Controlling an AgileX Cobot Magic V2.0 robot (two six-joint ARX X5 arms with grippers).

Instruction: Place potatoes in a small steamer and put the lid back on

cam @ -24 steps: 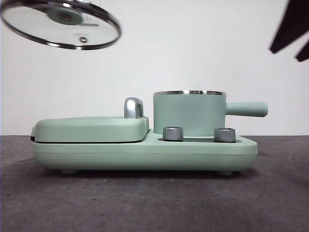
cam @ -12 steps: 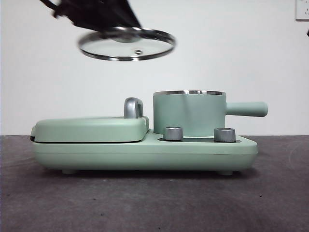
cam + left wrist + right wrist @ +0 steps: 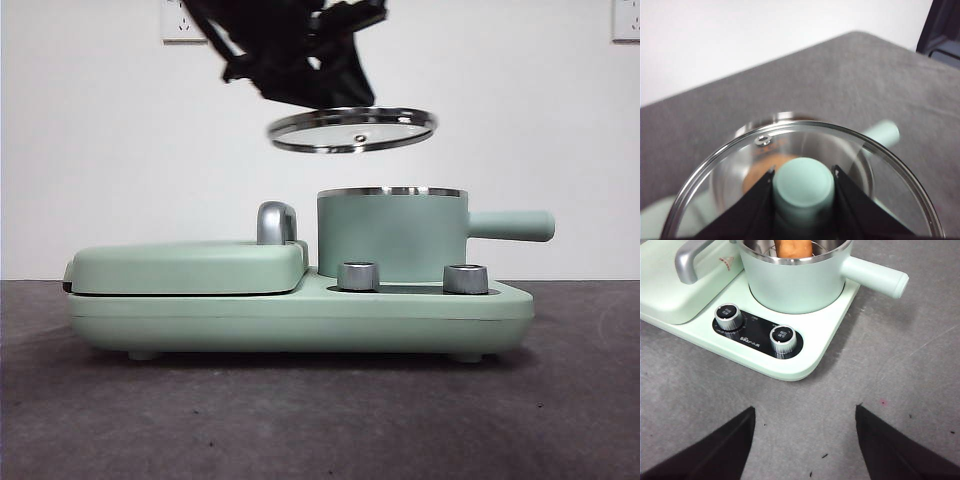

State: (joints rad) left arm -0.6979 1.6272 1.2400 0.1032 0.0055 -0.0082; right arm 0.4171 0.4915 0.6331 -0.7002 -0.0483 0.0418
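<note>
My left gripper [image 3: 803,175] is shut on the mint-green knob [image 3: 803,186] of the glass lid [image 3: 352,129]. It holds the lid in the air, slightly tilted, a little above the steamer [image 3: 392,235] and partly off to one side of it. In the front view the arm is the dark mass [image 3: 290,45] over the lid. The orange-brown potato [image 3: 793,247] lies inside the steamer [image 3: 795,282] and shows through the lid glass in the left wrist view [image 3: 765,170]. My right gripper [image 3: 804,412] is open and empty, well above the grey table in front of the appliance.
The steamer stands on a mint-green base [image 3: 300,315] with two chrome dials [image 3: 729,316] [image 3: 783,339]. A flat green griddle cover [image 3: 190,265] with a chrome handle [image 3: 277,222] lies beside it. The steamer's straight handle [image 3: 512,225] sticks out sideways.
My left gripper has carried the lid from the upper left rightward and downward, to just above the steamer. The dark tip at the top right corner has left the front view.
</note>
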